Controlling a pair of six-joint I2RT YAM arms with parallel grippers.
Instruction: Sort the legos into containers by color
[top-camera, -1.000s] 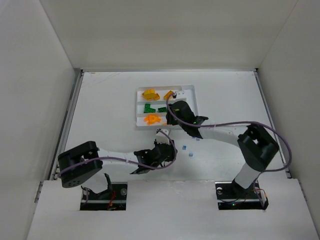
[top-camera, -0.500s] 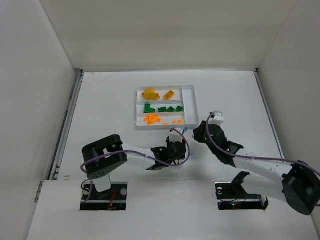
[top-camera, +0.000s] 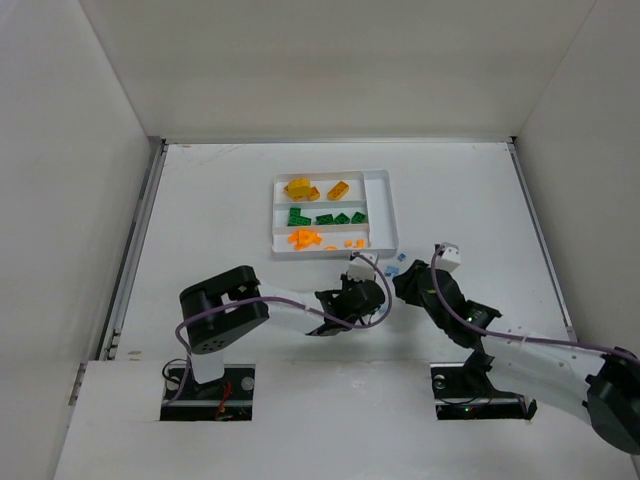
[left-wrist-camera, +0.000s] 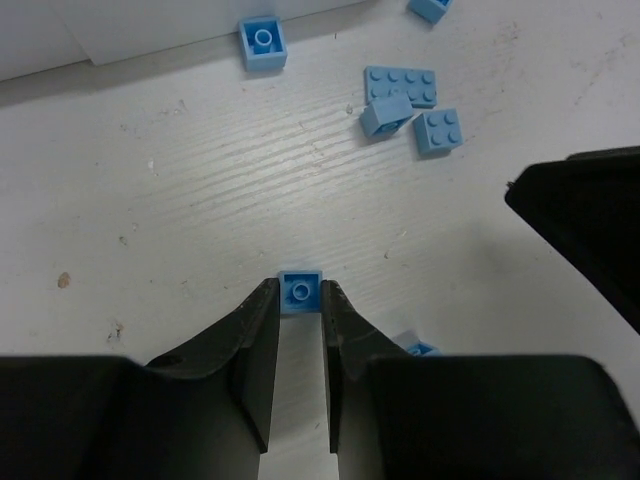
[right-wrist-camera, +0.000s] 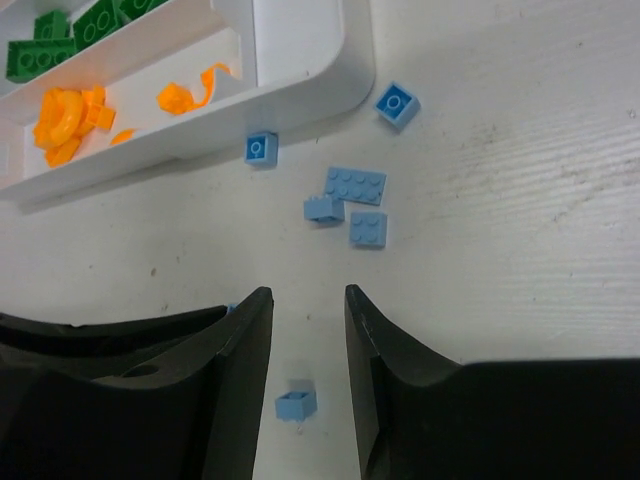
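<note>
The white tray (top-camera: 385, 200) holds yellow legos (top-camera: 300, 187), green legos (top-camera: 325, 217) and orange legos (top-camera: 305, 238) in three slots. Small pale blue legos (top-camera: 393, 270) lie on the table just in front of it. My left gripper (left-wrist-camera: 299, 300) is low over the table, shut on one pale blue brick (left-wrist-camera: 300, 289) pinched between its tips; it shows from above (top-camera: 368, 292). My right gripper (right-wrist-camera: 305, 300) is open and empty over the table, with a loose blue brick (right-wrist-camera: 296, 403) lying under the gap; it shows from above (top-camera: 410, 283).
Several blue pieces (right-wrist-camera: 355, 185) lie ahead of the right gripper, and one single-stud piece touches the tray's front wall (right-wrist-camera: 300, 90). The same cluster (left-wrist-camera: 405, 90) lies ahead of the left gripper. The right gripper's dark body (left-wrist-camera: 590, 220) is close on the left gripper's right.
The right arm has pulled back from the tray to the table in front of it. The left gripper has moved right, toward the blue pieces.
</note>
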